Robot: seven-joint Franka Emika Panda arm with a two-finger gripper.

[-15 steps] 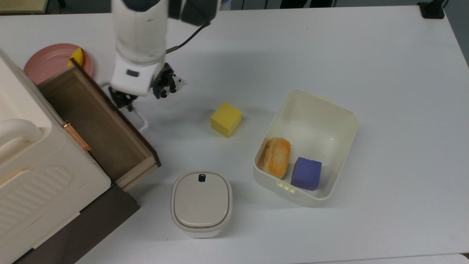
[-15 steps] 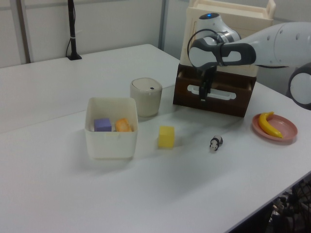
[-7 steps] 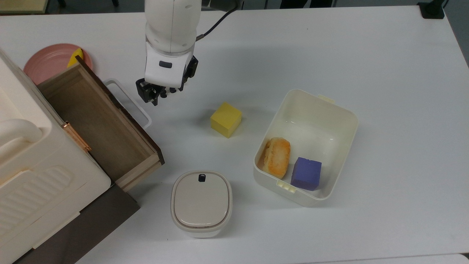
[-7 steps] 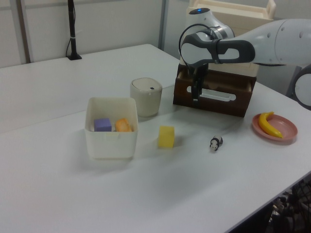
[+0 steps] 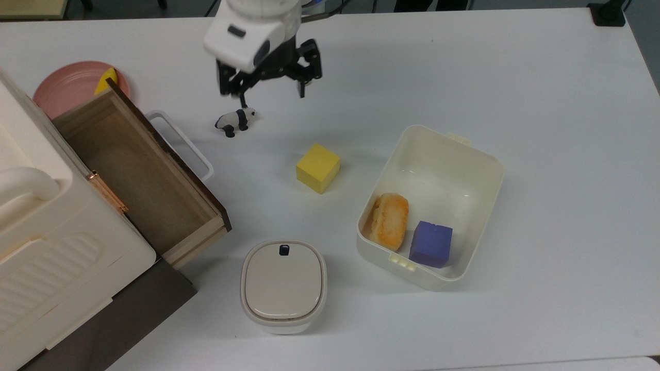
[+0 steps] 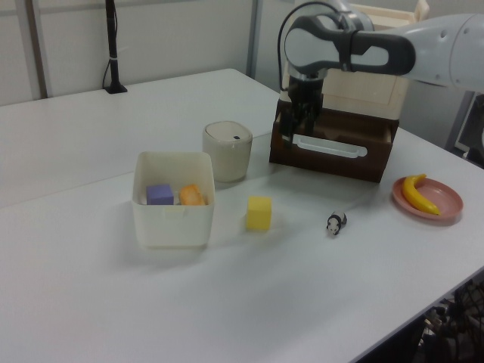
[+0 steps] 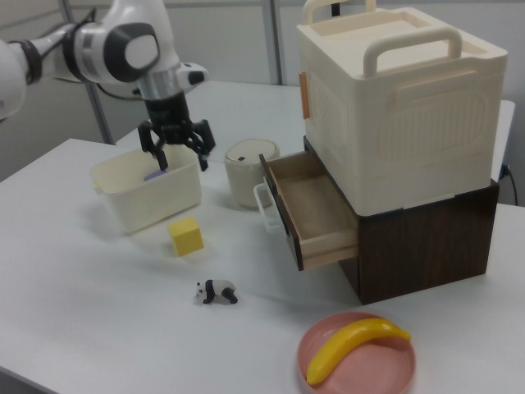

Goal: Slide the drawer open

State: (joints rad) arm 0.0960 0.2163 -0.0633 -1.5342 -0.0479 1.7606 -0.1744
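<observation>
Wooden and light brown inside, the drawer [image 5: 139, 175] stands pulled out from the dark brown cabinet base [image 7: 426, 238], its dark front panel carrying a white rounded loop handle [image 5: 180, 144] that nothing touches. My gripper [image 5: 263, 82] hangs above the white table [image 5: 464, 67] with its black fingers [image 7: 152, 144] spread wide and holding nothing, well apart from the handle. Just below it in the top view lies a small black-and-white panda figure [image 5: 234, 120], and further toward the top view's right sits a yellow cube [image 5: 317, 168]. An open cream lunch-box tub [image 5: 487, 170] holds a golden bread roll [image 5: 389, 219] and a purple block [image 5: 431, 243] side by side. Near the drawer's corner rests a rounded cream container [image 5: 283, 286] with its lid on. On the cabinet stands a ribbed cream plastic box [image 7: 394, 98] with two arched handles. A banana [image 7: 353, 349] lies on a pink plate [image 7: 394, 369] beside the cabinet.
</observation>
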